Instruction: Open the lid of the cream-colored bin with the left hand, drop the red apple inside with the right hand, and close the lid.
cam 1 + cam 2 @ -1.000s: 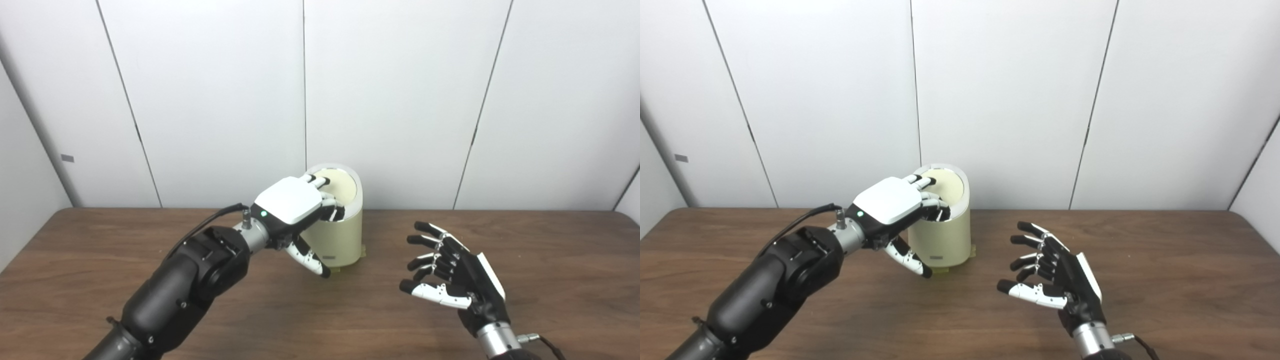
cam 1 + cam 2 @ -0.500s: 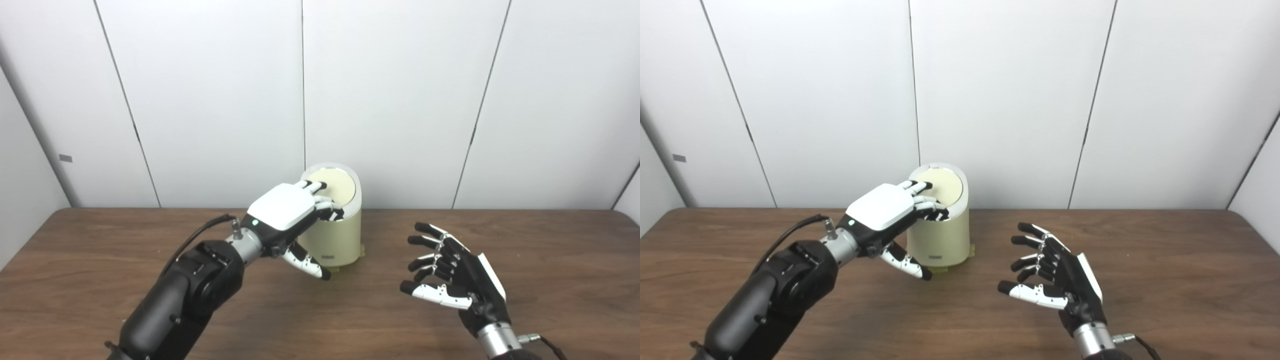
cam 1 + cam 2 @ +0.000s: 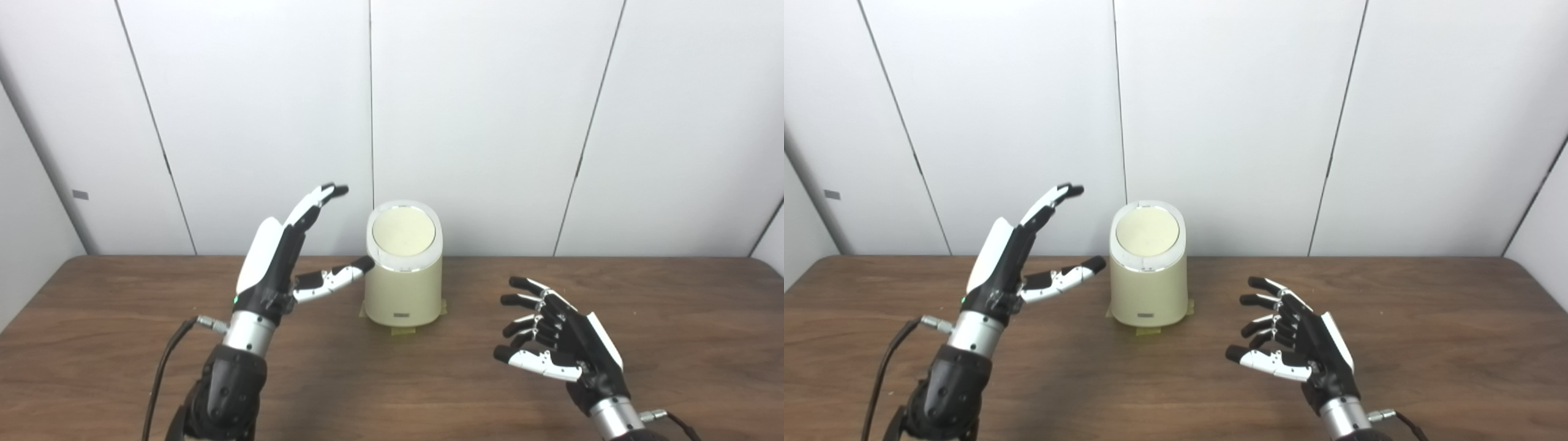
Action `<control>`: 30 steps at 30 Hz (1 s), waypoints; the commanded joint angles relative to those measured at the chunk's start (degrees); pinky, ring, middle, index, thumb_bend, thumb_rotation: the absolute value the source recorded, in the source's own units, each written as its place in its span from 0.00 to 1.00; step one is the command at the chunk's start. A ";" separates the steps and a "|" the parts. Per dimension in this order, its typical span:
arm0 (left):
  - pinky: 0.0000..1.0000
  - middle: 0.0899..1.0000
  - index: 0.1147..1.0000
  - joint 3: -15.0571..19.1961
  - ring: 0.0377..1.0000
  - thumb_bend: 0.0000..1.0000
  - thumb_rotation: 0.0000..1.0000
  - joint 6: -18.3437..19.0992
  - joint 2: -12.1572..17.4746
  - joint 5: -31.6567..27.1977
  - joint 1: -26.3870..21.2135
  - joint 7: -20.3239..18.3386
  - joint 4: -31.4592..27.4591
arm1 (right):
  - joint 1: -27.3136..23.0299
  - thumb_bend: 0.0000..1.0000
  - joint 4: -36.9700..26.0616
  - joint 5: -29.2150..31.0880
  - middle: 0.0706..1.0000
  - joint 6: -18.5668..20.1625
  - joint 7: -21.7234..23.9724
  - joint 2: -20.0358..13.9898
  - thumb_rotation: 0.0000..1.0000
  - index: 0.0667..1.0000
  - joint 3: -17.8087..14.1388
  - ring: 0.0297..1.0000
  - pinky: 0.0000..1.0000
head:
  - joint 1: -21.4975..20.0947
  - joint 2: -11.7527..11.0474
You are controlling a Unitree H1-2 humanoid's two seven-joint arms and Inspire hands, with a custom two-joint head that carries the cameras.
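The bin [image 3: 403, 275] is seen upright on the desk [image 3: 122, 355] near its far edge, before the wall, with its lid [image 3: 403, 232] shut flat on top. The left hand [image 3: 275, 263] is raised just left of the bin, apart from it, its fingers [image 3: 318, 197] spread open and nothing held. The right hand [image 3: 563, 343] is held above the desk to the right, well apart from the bin, its fingers loosely curled apart and empty. No apple can be made out.

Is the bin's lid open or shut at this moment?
Shut: the lid sits flush inside the cream bin's rim, with both hands clear of it.
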 commanded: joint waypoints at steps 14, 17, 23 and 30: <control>0.55 0.73 0.81 1.90 0.68 0.75 0.35 0.22 -0.31 -17.49 5.26 -2.35 3.32 | -2.35 0.78 -2.33 -4.23 0.84 -0.51 -0.26 -0.86 0.31 0.82 1.27 0.70 0.58 | -0.31 -0.21; 0.57 0.74 0.81 1.57 0.70 0.75 0.36 0.08 -0.28 -17.77 5.52 -2.28 3.49 | -2.18 0.79 -2.76 -5.32 0.87 -0.12 0.38 -1.32 0.30 0.85 2.19 0.73 0.54 | -0.23 -0.67; 0.63 0.67 0.74 0.48 0.67 0.72 0.30 -1.86 0.52 -16.19 5.49 -1.76 6.35 | -1.46 0.81 -2.13 -5.78 0.87 -1.76 0.16 -1.40 0.28 0.86 2.59 0.73 0.54 | -0.78 -1.86; 0.66 0.71 0.76 0.71 0.71 0.71 0.31 -2.43 0.92 -17.50 5.36 -1.92 7.14 | -1.01 0.81 -2.69 -5.51 0.91 -1.31 0.37 -1.35 0.28 0.90 2.32 0.79 0.63 | -1.56 -1.66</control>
